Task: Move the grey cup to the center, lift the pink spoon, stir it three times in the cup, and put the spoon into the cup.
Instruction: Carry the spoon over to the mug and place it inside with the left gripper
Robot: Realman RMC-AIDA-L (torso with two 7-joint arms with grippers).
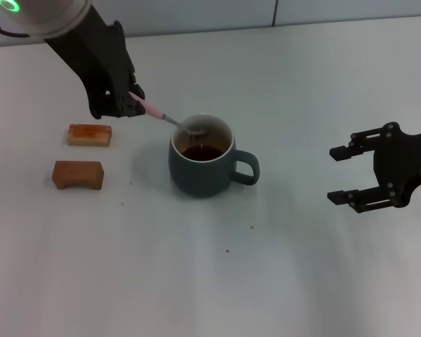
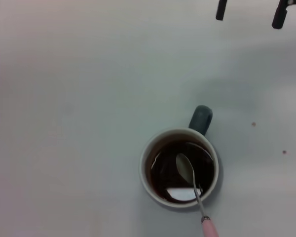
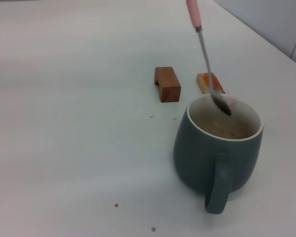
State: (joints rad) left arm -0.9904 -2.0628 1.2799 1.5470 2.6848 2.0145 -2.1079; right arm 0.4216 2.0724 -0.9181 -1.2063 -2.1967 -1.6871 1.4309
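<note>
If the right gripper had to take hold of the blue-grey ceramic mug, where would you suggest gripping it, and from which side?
Grip the loop handle of the blue-grey ceramic mug, coming in from the robot's right. The handle points toward the open right gripper, while the pink-handled metal spoon in the left gripper occupies the mouth.

One grey cup, one pink spoon, two wooden blocks, two grippers.
</note>
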